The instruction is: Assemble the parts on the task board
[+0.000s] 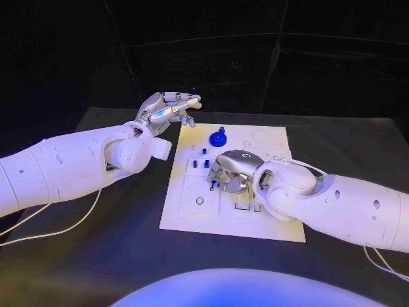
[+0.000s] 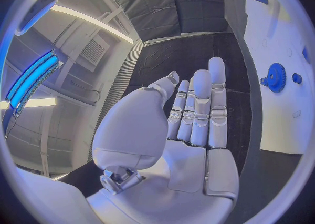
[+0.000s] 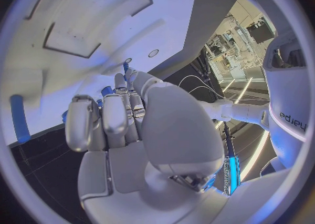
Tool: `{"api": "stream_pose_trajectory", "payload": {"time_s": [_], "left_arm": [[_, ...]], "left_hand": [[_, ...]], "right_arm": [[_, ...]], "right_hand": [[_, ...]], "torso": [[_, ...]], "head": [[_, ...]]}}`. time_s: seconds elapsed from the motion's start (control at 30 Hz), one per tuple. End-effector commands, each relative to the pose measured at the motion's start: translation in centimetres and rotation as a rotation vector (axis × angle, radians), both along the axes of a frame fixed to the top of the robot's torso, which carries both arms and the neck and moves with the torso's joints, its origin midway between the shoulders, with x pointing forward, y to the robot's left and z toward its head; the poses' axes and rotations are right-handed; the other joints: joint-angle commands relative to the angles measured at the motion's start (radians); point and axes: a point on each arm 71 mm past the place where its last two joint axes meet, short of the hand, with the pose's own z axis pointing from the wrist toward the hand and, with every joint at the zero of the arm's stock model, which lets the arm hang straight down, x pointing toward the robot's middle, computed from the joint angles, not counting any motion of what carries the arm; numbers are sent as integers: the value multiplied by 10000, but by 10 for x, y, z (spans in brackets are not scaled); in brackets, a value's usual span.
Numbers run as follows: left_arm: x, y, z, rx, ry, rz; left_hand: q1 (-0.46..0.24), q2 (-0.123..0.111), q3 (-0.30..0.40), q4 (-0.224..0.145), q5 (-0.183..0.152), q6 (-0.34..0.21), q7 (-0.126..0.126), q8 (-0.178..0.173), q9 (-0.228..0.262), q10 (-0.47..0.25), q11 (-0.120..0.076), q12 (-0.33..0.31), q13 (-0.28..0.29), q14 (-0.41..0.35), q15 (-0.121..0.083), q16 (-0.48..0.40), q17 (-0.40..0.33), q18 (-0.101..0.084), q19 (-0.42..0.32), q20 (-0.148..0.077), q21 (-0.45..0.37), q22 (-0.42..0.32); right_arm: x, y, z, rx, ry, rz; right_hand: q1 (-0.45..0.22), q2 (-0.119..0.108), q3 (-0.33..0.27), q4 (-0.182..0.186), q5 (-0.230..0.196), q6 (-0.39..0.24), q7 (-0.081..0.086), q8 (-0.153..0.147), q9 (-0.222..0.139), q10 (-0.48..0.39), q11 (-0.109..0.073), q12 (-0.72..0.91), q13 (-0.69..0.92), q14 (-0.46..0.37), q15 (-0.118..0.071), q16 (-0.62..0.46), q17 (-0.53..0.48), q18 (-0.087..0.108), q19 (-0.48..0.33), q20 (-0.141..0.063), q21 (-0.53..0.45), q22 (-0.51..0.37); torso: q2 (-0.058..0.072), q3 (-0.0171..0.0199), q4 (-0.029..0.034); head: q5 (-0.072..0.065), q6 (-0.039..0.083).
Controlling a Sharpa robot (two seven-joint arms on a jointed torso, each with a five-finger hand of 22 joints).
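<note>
Task board (image 1: 191, 220): white plate, frame centre. Blue gear (image 1: 217, 137), upper centre: judged light, rigid, best pinched at its hub. Left hand (image 1: 170, 107), upper left: fingers apart, empty. Right hand (image 1: 231, 171), centre, over blue pegs (image 1: 202, 164): grasp cannot be told.

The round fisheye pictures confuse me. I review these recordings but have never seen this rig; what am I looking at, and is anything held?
This is a robot with two white arms, each ending in a silver hand. The square picture comes from a camera on its head, looking down at a black table. On it lies the task board, a white plate carrying small blue parts, including a blue gear.

Each round picture comes from a camera at one wrist, behind that hand. The left hand hangs beside the board, fingers straight and holding nothing. The right hand is curled down over the board's middle; whether it grips a part cannot be told.
</note>
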Motion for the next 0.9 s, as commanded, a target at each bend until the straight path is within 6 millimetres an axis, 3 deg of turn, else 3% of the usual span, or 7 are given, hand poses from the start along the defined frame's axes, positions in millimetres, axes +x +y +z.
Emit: {"api": "stream_pose_trajectory", "payload": {"time_s": [0.03, 0.9], "left_arm": [[0, -1, 2, -97, -50, -72], [1, 0, 1, -86, -12, -89]], "left_hand": [[77, 10, 16, -51, -17, -44, 5, 44, -9, -62, 14, 45, 10, -85, 0, -37, -7, 131, 24, 63, -49, -9], [78, 12, 8, -51, -17, -50, 11, 45, -10, -72, 19, 54, 11, -92, 2, -38, -18, 130, 24, 64, -61, -18]], "right_arm": [[-2, 2, -1, -172, 11, 241], [-3, 3, -5, -743, -252, 336]], "right_hand": [[-49, 0, 74, 5, 37, 10, 50, -28, -10, 44, 19, -3, 10, 206, -18, 14, -12, -94, 24, -8, 32, 255], [-252, -26, 123, -39, 14, -90, 81, -48, -19, -51, 53, -78, -1, 173, 13, -20, -137, -74, -55, 20, -16, 180]], "torso": [[-1, 2, 2], [-3, 2, 1]], "head": [[20, -15], [47, -74]]}}
